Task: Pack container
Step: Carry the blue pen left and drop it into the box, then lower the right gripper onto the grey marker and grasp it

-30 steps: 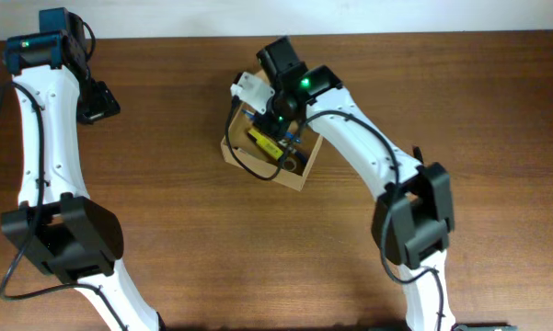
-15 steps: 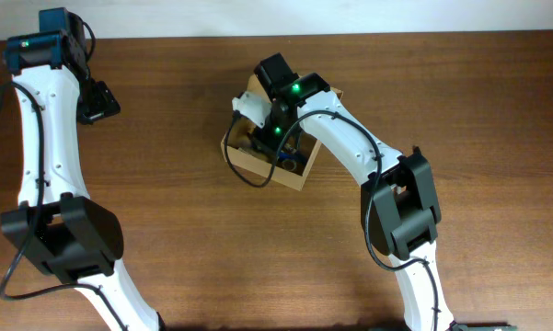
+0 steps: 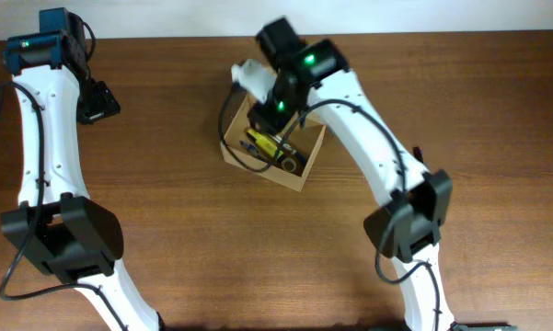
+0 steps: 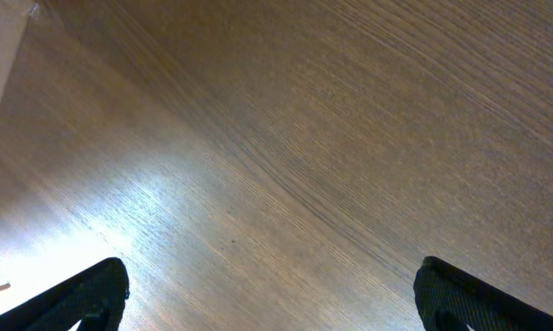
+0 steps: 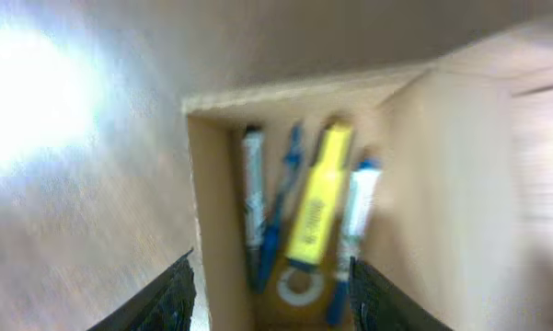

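The container (image 3: 293, 178) is a small tan cardboard box, open, in the middle of the table. In the right wrist view its left wall (image 5: 212, 211) and raised flap (image 5: 460, 175) frame a yellow highlighter (image 5: 317, 198), a black-and-white marker (image 5: 252, 188), a blue pen (image 5: 283, 198), a white-and-blue marker (image 5: 356, 216) and a white tape ring (image 5: 299, 285). My right gripper (image 5: 274, 299) hangs open just above the box's far end (image 3: 269, 118), nothing between its fingers. My left gripper (image 4: 276, 303) is wide open over bare wood, far to the left (image 3: 98, 101).
The brown wooden table (image 3: 166, 230) stretches around the box on all sides. A black cable (image 3: 242, 162) from my right arm loops over the box's left corner. The table's far edge (image 3: 166, 37) runs close behind both grippers.
My right gripper dipped into the box, its jaws went from shut to open, and it has lifted up toward the box's far end. The left arm has not moved.
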Tool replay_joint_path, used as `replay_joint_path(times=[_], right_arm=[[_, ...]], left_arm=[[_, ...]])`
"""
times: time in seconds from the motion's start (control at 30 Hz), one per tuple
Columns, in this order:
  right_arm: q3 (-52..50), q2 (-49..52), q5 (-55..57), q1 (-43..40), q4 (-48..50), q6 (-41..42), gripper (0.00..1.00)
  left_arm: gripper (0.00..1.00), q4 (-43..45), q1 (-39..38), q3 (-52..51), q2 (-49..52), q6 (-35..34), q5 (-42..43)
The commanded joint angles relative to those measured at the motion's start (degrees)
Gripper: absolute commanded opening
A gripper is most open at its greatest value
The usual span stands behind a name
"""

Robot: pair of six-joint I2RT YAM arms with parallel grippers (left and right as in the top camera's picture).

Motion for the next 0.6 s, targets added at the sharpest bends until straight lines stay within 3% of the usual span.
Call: replay_joint_path(times=[0.0, 0.17, 0.27, 0.47, 0.57], right_arm=[[8.55, -6.67, 10.54, -0.66, -1.88, 5.88, 0.53], [10.45, -11.47, 16.52, -5.25, -5.35, 8.85, 0.54], [8.48, -13.77, 16.55, -12.02, -6.34, 10.93, 0.54], [-5.4, -16.76, 16.35, -25.4, -1.11, 16.26, 0.54], [-14.58, -16.0, 11.15, -30.32, -0.87, 19.56, 0.54]], left_arm=[[1.0, -0.02, 0.44, -0.26, 0.52, 0.66, -0.39], [1.0, -0.02, 0.44, -0.26, 0.52, 0.66, -0.37], [1.0, -0.02, 0.44, -0.26, 0.52, 0.66, -0.37], [1.0, -0.02, 0.44, -0.26, 0.52, 0.66, -0.37], [1.0, -0.02, 0.44, -0.26, 0.52, 0.66, -0.37]])
